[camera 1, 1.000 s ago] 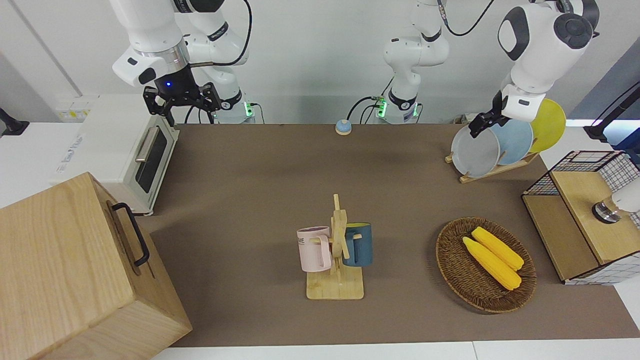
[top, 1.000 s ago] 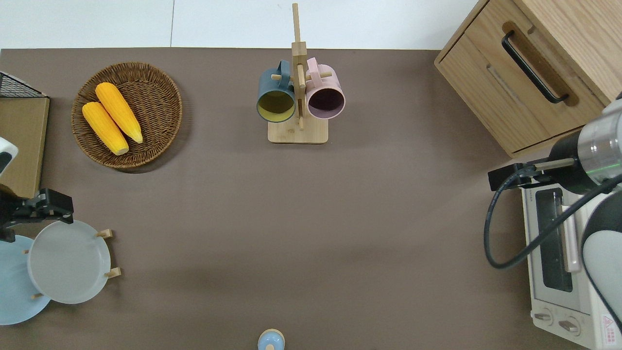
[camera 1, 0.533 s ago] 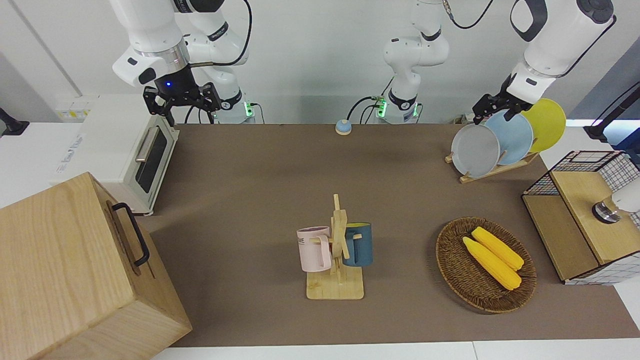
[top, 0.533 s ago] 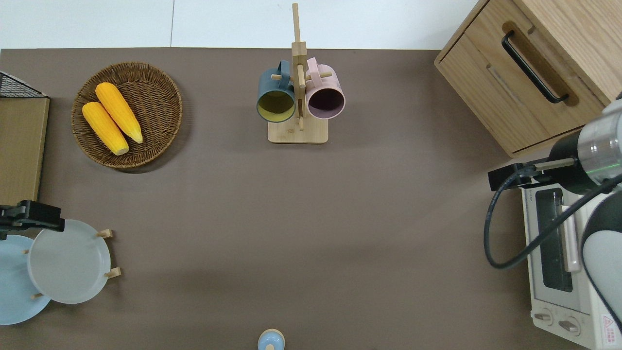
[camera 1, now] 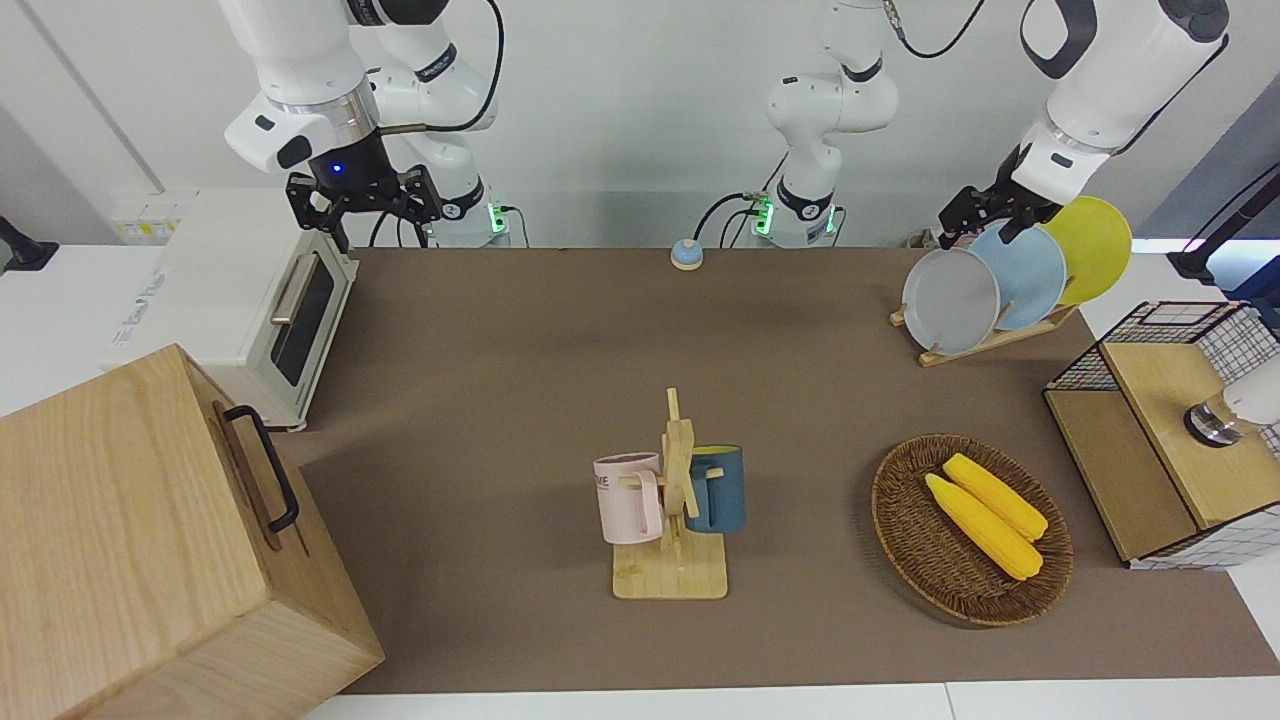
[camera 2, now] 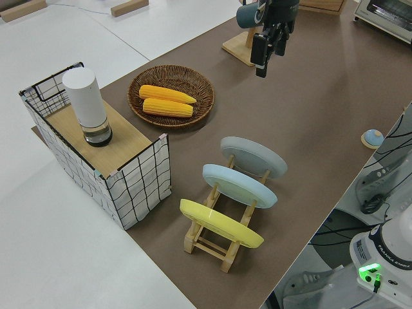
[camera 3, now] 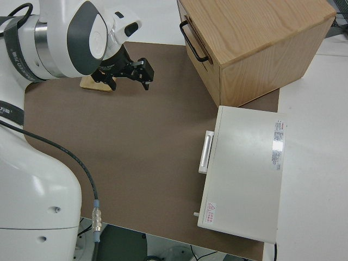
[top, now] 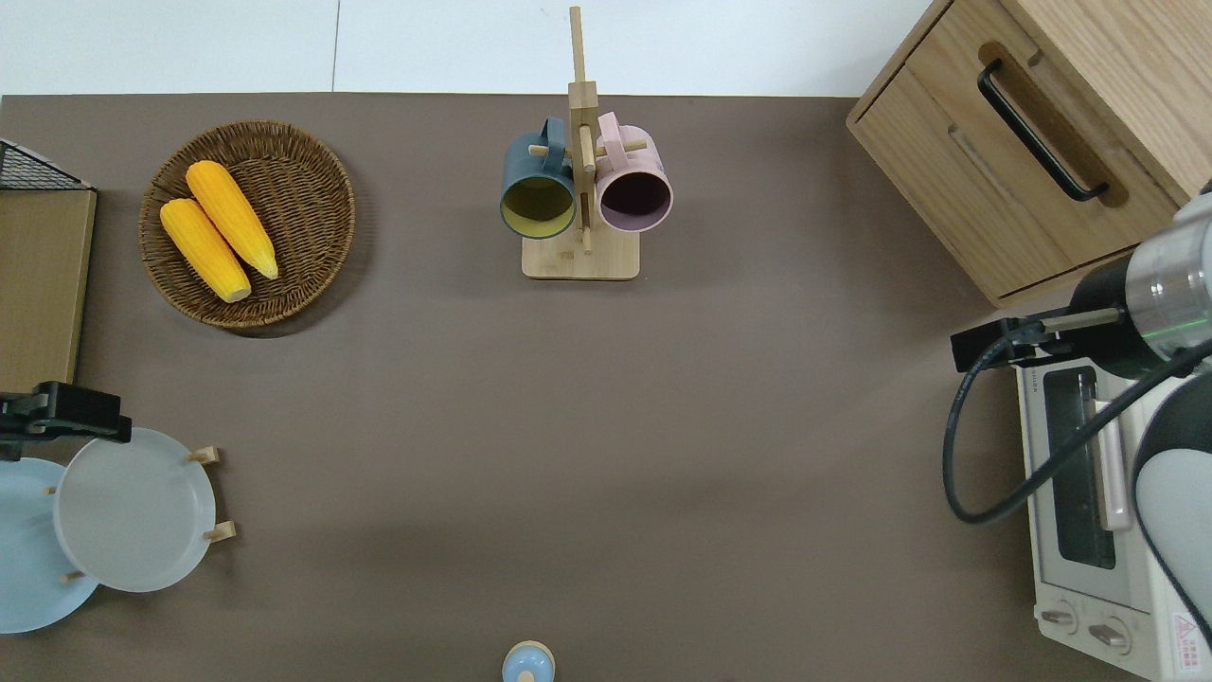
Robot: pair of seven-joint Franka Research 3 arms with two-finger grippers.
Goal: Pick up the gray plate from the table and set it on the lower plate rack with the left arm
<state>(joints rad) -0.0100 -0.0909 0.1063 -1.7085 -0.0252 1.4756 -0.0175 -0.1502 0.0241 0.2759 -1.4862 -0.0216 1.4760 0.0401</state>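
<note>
**Gray plate seated in the rack, left gripper clear of it**

The placing looks done. The gray plate [camera 1: 950, 301] stands on edge in the lower plate rack [camera 2: 222, 248], in the slot at the rack's low end — the one farthest from the robots of the three filled slots. The light blue plate [camera 1: 1030, 270] sits in the next slot and the yellow plate [camera 1: 1097, 248] in the highest one, nearest the robots. The rack stands on the bench [top: 606, 426] at the left arm's end, nearer to the robots than the wicker basket [camera 1: 965, 590] holding the corn cobs [camera 1: 985, 515].

The left gripper [top: 57, 421] hangs in the air over the rim of the gray plate, apart from it, and holds nothing. The side view shows its fingers [camera 2: 262, 51] hanging downward, and they stand apart. By my judgement nothing is left but to draw the left arm away and park it. The right arm is parked; its gripper [camera 1: 362, 200] has its fingers spread and empty.

The plate is round, so it has no long axis in its face. It leans back against the pegs — its hollow face turned up and away from the robots, its lower edge caught in the slats.
</note>
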